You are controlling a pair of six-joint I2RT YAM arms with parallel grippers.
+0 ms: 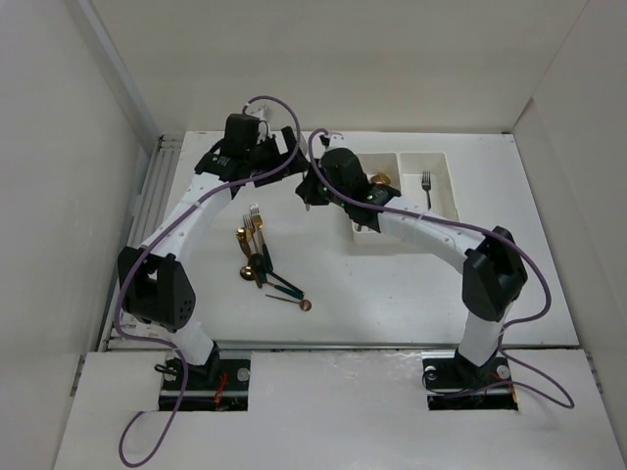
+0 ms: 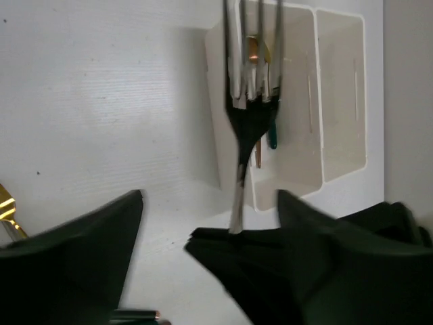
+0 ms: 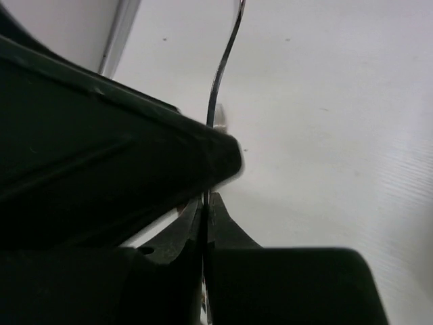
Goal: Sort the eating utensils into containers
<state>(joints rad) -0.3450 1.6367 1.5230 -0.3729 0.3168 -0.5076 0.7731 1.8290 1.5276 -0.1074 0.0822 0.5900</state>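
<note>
**White table, one fork up in my right gripper**

White walls [image 1: 59,147] close in a white table [image 1: 392,294] on three sides. My right gripper [image 3: 206,196] is closed tightly on the handle of a fork [image 2: 250,101]. From the right wrist I see this fork only from the edge, as a thin curved line which rises from between the fingers. From the left wrist it stands nearly upright with the tines on top, above the table and in front of the bins.

My left gripper [image 2: 210,203] is spread wide, one finger on each side of the fork. It touches nothing that I can see. Both grippers are close together above the far middle of the table, just left of the bins.

Two white bins stand joined side by side on the far right part of the table. Inside the left bin [image 1: 377,164] lies a gold spoon [image 1: 382,179], and from the left wrist a teal handle [image 2: 272,135] also shows there. Inside the right bin [image 1: 441,186] lies a second fork [image 1: 426,183], alone, with the tines toward the far wall.

All other utensils lie in a loose heap [image 1: 257,257] on the table, left of the middle and well apart from the bins. Some are gold, some have dark handles, and they cross each other.
</note>
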